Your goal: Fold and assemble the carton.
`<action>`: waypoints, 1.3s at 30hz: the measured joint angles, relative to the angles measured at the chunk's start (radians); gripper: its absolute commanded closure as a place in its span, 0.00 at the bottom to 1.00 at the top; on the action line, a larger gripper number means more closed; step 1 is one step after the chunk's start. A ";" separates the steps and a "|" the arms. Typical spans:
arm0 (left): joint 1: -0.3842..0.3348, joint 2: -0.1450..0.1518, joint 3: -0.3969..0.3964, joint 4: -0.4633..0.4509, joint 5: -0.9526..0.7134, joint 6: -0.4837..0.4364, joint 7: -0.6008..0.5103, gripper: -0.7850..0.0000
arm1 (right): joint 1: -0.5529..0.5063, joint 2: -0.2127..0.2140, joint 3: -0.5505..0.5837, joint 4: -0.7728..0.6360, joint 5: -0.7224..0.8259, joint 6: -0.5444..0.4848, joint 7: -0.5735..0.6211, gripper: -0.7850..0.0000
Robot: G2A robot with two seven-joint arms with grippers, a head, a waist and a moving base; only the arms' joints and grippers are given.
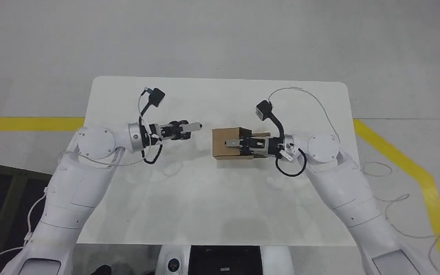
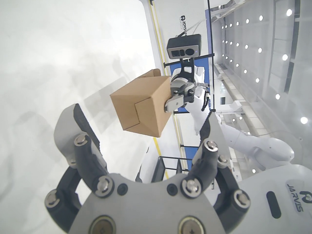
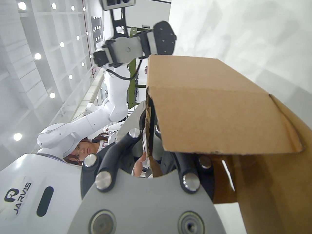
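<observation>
A brown carton (image 1: 227, 143) is held above the middle of the white table (image 1: 206, 213), its end flaps still loose on the side facing the right arm. My right gripper (image 1: 238, 144) is shut on one wall of the carton (image 3: 207, 113), with a finger (image 3: 132, 122) on the outside of that wall. In the left wrist view the carton (image 2: 141, 105) shows a folded, closed end, and the right gripper (image 2: 171, 99) grips its far edge. My left gripper (image 1: 196, 126) stands open a short way from the carton's closed end, with nothing between its fingers (image 2: 80, 122).
Bare tabletop lies all round the carton, which hangs over the table's centre. A thin cable (image 1: 323, 110) loops above the right arm. Yellow floor lines (image 1: 392, 151) run past both side edges of the table.
</observation>
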 measured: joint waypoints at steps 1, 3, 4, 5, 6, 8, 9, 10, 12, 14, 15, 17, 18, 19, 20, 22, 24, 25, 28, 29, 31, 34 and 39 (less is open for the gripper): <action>0.005 0.002 -0.008 -0.006 0.015 -0.015 0.009 0.00 | 0.000 -0.003 -0.010 0.007 -0.006 -0.001 -0.011 1.00; 0.020 0.005 -0.022 -0.017 0.051 -0.050 0.036 0.00 | 0.003 -0.009 -0.031 0.029 -0.021 -0.006 -0.036 1.00; 0.026 0.007 -0.026 -0.021 0.067 -0.063 0.041 0.00 | 0.004 -0.012 -0.039 0.040 -0.025 -0.009 -0.046 1.00; 0.032 0.009 -0.031 -0.026 0.087 -0.080 0.046 0.00 | 0.006 -0.016 -0.050 0.055 -0.026 -0.012 -0.056 1.00; 0.037 0.010 -0.034 -0.030 0.100 -0.093 0.050 0.00 | 0.008 -0.019 -0.057 0.067 -0.025 -0.014 -0.062 1.00; 0.047 0.013 -0.042 -0.039 0.131 -0.122 0.059 0.00 | 0.015 -0.026 -0.072 0.092 -0.022 -0.022 -0.069 0.94; 0.051 0.015 -0.045 -0.044 0.146 -0.133 0.061 0.00 | 0.019 -0.028 -0.077 0.100 -0.021 -0.024 -0.070 0.75; 0.054 0.016 -0.048 -0.049 0.165 -0.143 0.065 0.00 | 0.022 -0.031 -0.081 0.108 -0.021 -0.026 -0.070 0.65; 0.062 0.020 -0.055 -0.065 0.218 -0.166 0.081 0.00 | 0.030 -0.035 -0.089 0.124 -0.020 -0.028 -0.068 0.29; 0.070 0.023 -0.055 -0.085 0.281 -0.215 0.095 0.00 | 0.035 -0.038 -0.094 0.139 -0.020 -0.029 -0.065 0.00; 0.073 0.025 -0.056 -0.089 0.315 -0.244 0.102 0.00 | 0.037 -0.039 -0.096 0.145 -0.020 -0.030 -0.064 0.00; 0.082 0.027 -0.056 -0.092 0.392 -0.295 0.130 0.00 | 0.041 -0.041 -0.098 0.155 -0.019 -0.031 -0.062 0.00; 0.085 0.027 -0.055 -0.094 0.423 -0.306 0.146 0.00 | 0.041 -0.042 -0.099 0.158 -0.018 -0.031 -0.061 0.00; 0.088 0.028 -0.054 -0.097 0.455 -0.316 0.162 0.00 | 0.042 -0.043 -0.098 0.160 -0.017 -0.032 -0.060 0.00; 0.092 0.028 -0.051 -0.101 0.499 -0.329 0.184 0.00 | 0.042 -0.043 -0.097 0.160 -0.015 -0.032 -0.056 0.00; 0.098 0.029 -0.044 -0.106 0.563 -0.353 0.216 0.00 | 0.039 -0.042 -0.090 0.155 -0.009 -0.031 -0.048 0.00; 0.106 0.029 -0.037 -0.112 0.651 -0.394 0.260 0.00 | 0.034 -0.038 -0.077 0.145 -0.002 -0.029 -0.034 0.00; 0.110 0.030 -0.035 -0.114 0.692 -0.414 0.284 0.00 | 0.030 -0.035 -0.070 0.140 0.001 -0.027 -0.027 0.00; 0.129 0.029 -0.029 -0.115 0.809 -0.481 0.381 0.00 | 0.017 -0.025 -0.037 0.114 0.005 -0.023 -0.006 0.00; 0.135 0.030 -0.028 -0.115 0.855 -0.513 0.419 0.00 | 0.011 -0.020 -0.022 0.099 0.006 -0.020 0.003 0.00; 0.139 0.031 -0.027 -0.117 0.935 -0.568 0.473 0.00 | -0.001 -0.011 0.003 0.073 0.006 -0.012 0.018 0.00; 0.144 0.032 -0.025 -0.117 1.076 -0.631 0.569 0.00 | -0.022 0.004 0.047 0.024 -0.002 0.008 0.046 0.00; 0.142 0.030 -0.006 -0.119 1.306 -0.664 0.744 0.00 | -0.061 0.028 0.113 -0.064 -0.020 0.042 0.084 0.00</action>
